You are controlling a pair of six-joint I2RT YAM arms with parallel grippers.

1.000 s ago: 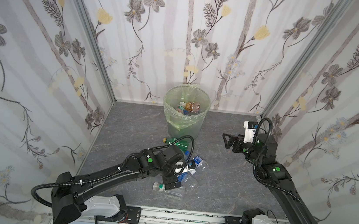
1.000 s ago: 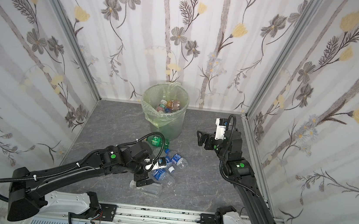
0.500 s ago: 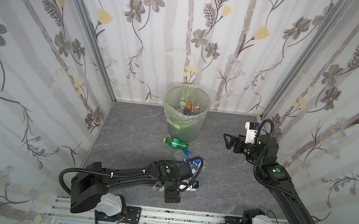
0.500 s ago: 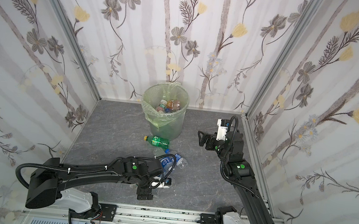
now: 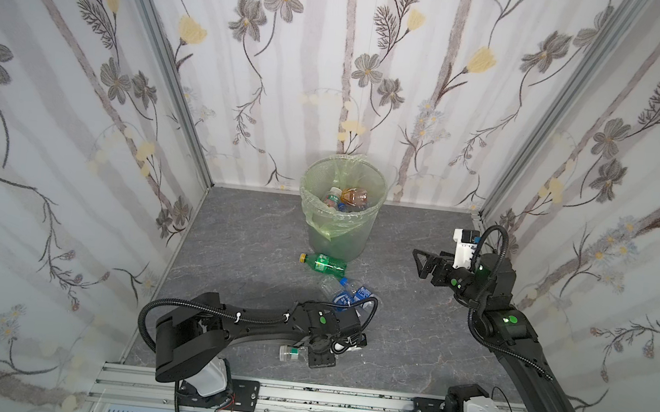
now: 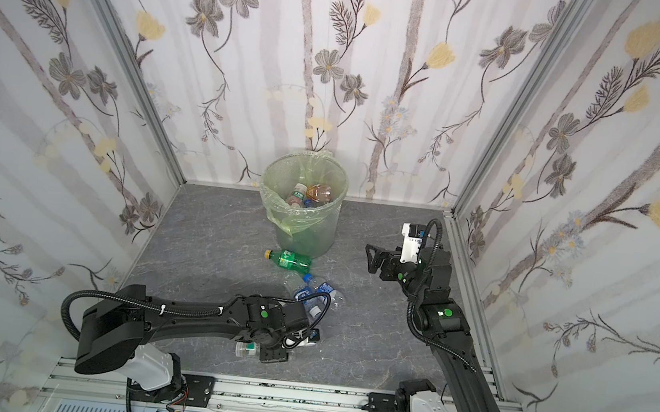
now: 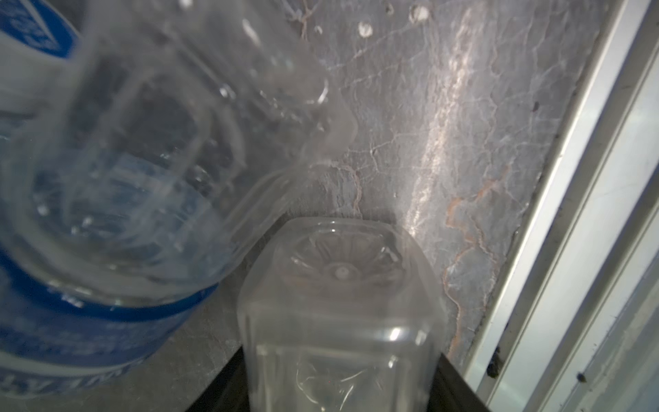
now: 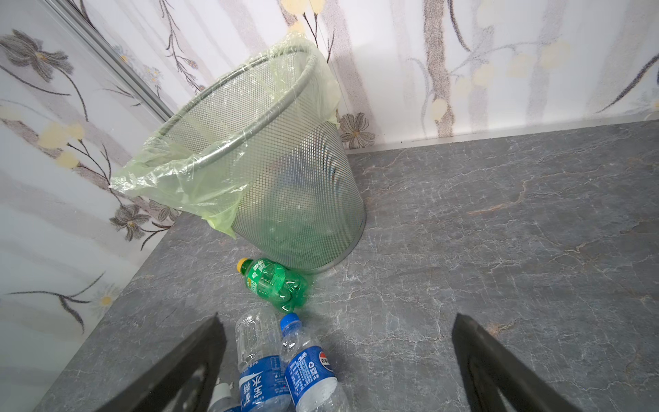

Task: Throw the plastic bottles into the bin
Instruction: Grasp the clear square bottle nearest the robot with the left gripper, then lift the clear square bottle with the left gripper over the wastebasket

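Note:
My left gripper (image 5: 314, 358) (image 6: 273, 353) lies low near the floor's front edge. In the left wrist view it (image 7: 341, 356) is shut on a clear plastic bottle (image 7: 338, 285), seen also from above (image 5: 290, 352) (image 6: 246, 348). A blue-labelled bottle (image 7: 107, 214) lies right beside it. More blue-labelled bottles (image 5: 352, 295) (image 6: 317, 291) (image 8: 308, 371) and a green bottle (image 5: 324, 264) (image 6: 289, 260) (image 8: 274, 281) lie in front of the bin (image 5: 339, 224) (image 6: 301, 229) (image 8: 296, 199). The bin holds several bottles (image 5: 346, 198). My right gripper (image 5: 422, 262) (image 6: 373, 257) (image 8: 337, 315) hangs open and empty to the right of the bin.
Floral walls close in the grey stone-patterned floor (image 5: 252, 249) on three sides. An aluminium rail (image 5: 300, 396) (image 7: 570, 249) runs along the front edge, close to the held bottle. The bin stands at the back wall.
My left arm has swung from the bottle pile down toward the front edge, and its jaws have closed on the clear bottle. The right arm has hardly moved.

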